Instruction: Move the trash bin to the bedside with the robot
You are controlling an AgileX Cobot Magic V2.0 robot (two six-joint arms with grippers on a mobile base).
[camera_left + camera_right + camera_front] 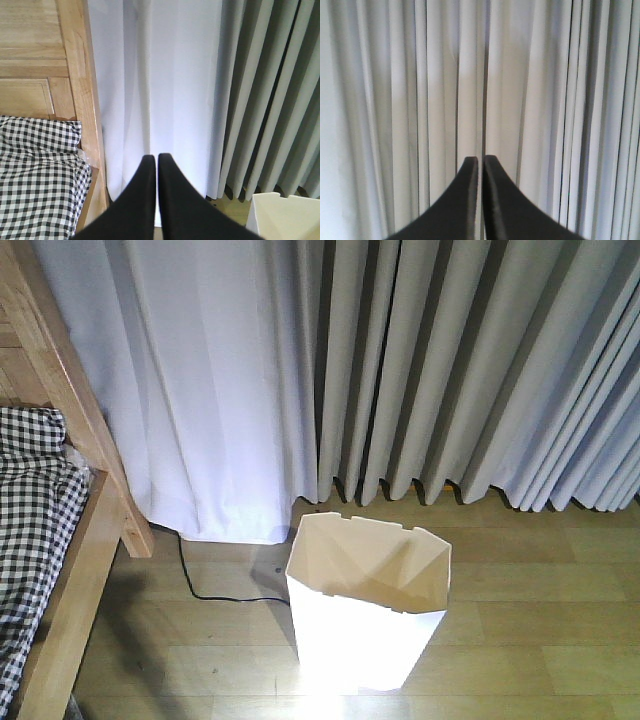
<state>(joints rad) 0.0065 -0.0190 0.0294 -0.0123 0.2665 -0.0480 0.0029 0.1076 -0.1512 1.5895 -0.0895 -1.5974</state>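
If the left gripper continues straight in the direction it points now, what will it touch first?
Most likely the pale pleated curtain: the left gripper, jaws closed and empty, aims at it, between the light wooden bed frame and the white plastic trash bin. The depth is unclear.

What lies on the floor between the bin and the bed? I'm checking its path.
In the front view, a black cable crosses the wooden floor between bin and bed.

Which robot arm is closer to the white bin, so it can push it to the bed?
Probably the left: its shut tool sees the trash bin and the bed. The right tool faces only curtain.
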